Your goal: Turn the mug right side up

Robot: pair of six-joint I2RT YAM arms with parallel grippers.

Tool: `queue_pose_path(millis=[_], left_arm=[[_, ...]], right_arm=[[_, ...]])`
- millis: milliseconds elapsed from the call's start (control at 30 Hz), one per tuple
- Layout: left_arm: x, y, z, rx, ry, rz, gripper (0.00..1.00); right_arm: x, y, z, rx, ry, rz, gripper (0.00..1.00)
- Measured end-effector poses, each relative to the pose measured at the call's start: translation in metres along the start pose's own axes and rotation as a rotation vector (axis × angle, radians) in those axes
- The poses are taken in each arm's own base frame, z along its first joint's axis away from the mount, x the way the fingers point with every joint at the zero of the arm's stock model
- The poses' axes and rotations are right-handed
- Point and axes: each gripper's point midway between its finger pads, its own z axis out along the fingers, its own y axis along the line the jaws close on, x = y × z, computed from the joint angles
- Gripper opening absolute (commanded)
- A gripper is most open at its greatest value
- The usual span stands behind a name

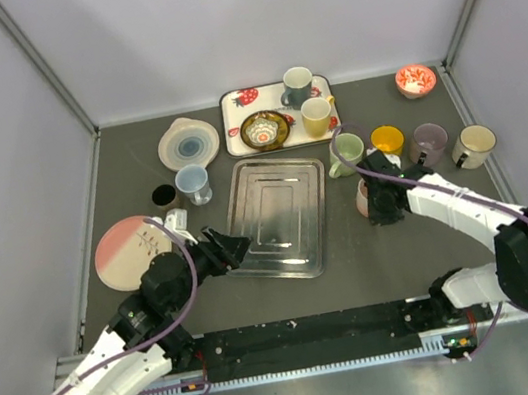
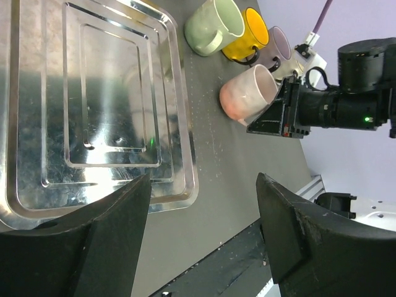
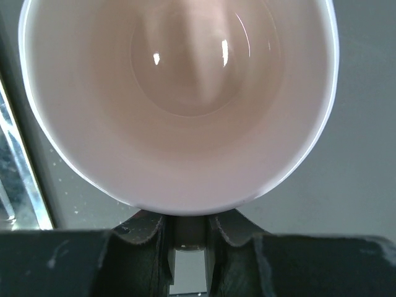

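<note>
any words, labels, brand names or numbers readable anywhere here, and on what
None readable in any view.
The pink mug, green mug and metal tray show no print.
The strawberry tray carries only a pattern.
The pink plate has dark marks, too small to tell whether they are writing.

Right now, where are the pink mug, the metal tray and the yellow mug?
pink mug [image 2: 244, 96], left wrist view, on its outer wall.
metal tray [image 1: 278, 217], top external view, on its bare floor.
yellow mug [image 1: 387, 140], top external view, on its yellow inside.
</note>
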Motion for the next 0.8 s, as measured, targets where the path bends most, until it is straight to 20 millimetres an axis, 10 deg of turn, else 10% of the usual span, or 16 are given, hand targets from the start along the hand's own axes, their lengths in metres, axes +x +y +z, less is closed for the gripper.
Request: queue_pose_path(millis=[367, 500, 800], left_arm=[[0.003, 0.004, 0.0, -0.006, 0.004, -0.005, 0.75], [0.004, 0.005, 0.0, -0.009, 0.005, -0.004, 0.75], [0.013, 0.019, 0.005, -0.073, 0.041, 0.015, 0.77]], right_arm=[[0.004, 0.0, 0.017, -0.01, 0.007, 0.006, 0.46], [0.005, 0.003, 0.01, -0.048, -0.003, 0.01, 0.95], [-0.018, 0.02, -0.072, -0.219, -0.19, -0.026, 0.99]])
